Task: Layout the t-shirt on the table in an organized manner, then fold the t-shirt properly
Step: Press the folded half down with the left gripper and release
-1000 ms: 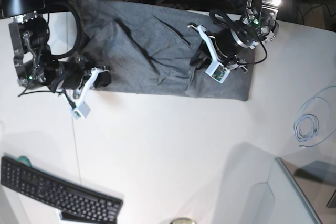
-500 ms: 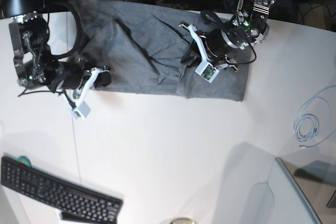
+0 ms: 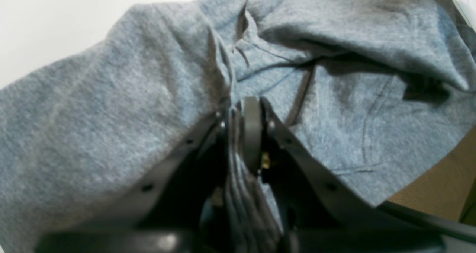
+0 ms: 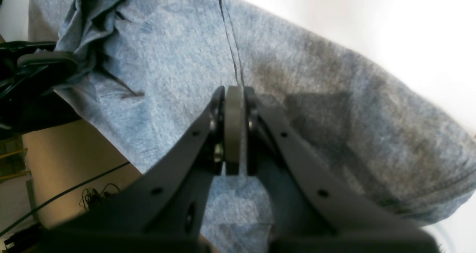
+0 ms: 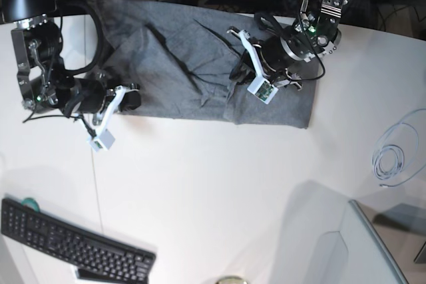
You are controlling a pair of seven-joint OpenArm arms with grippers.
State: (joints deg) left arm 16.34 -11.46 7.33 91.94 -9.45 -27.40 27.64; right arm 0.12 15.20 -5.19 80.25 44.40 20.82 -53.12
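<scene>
Across the far part of the white surface (image 5: pixel 219 184) in the base view, the t-shirt (image 5: pixel 180 58) lay as a wide grey band, creased down its middle and reaching the surface's far edge. The left gripper (image 5: pixel 238 71) pressed down on the shirt's right half, and the right gripper (image 5: pixel 132 98) sat at the shirt's near-left edge. From that height, neither pair of fingers could be judged. A black keyboard (image 5: pixel 73 244) lay near the front left corner, well apart from the shirt, and a coiled pale cable (image 5: pixel 393 161) rested off to the shirt's right.

Seen from the left wrist camera, the t-shirt (image 3: pixel 111 108) filled almost everything. The left gripper (image 3: pixel 241 126) had its fingers (image 3: pixel 252 130) drawn together on a raised pleat of grey cloth, which ran down between them in bunched folds.

Seen from the right wrist camera, the right gripper (image 4: pixel 233 130) showed its fingers (image 4: pixel 233 126) pressed flat against each other above the t-shirt (image 4: pixel 316 108); whether any cloth lay pinched between them could not be told. The shirt's hemmed edge ran just beside them, with bright surface (image 4: pixel 372 29) beyond it.
</scene>
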